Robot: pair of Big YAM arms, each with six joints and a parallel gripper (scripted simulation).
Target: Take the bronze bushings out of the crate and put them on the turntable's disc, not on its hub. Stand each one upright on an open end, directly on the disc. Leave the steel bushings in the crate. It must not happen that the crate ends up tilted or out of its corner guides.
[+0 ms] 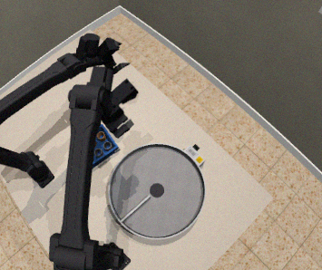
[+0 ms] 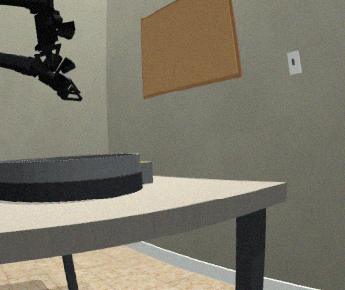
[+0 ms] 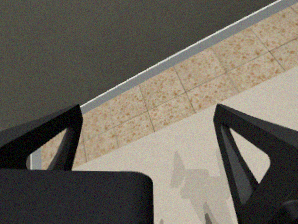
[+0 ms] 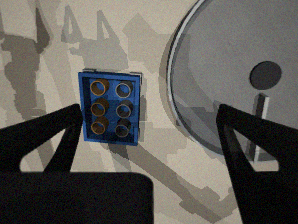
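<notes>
The blue crate point(image 1: 113, 147) point(image 4: 110, 142) sits flat, with thin guides at its corners. In the right wrist view its left column holds three bronze bushings, top point(image 4: 99, 87), middle point(image 4: 99, 107) and bottom point(image 4: 99, 127). Its right column holds three greyer bushings point(image 4: 123, 90), which look like steel. The turntable's grey disc point(image 1: 176, 208) point(image 4: 220, 60) has a dark hub point(image 1: 157, 190) point(image 4: 265, 75) and no bushing on it. My right gripper point(image 4: 149, 111) point(image 1: 125, 129) is open and empty, high above the gap between crate and turntable. My left gripper point(image 3: 148, 111) is open and empty, away from both.
A pale bar point(image 1: 135, 209) point(image 4: 261, 127) runs from near the hub to the disc's rim. The turntable point(image 2: 62, 170) has a raised rim. A small box with a yellow button point(image 1: 200, 159) stands beside it. The arms partly cover the crate in the top view.
</notes>
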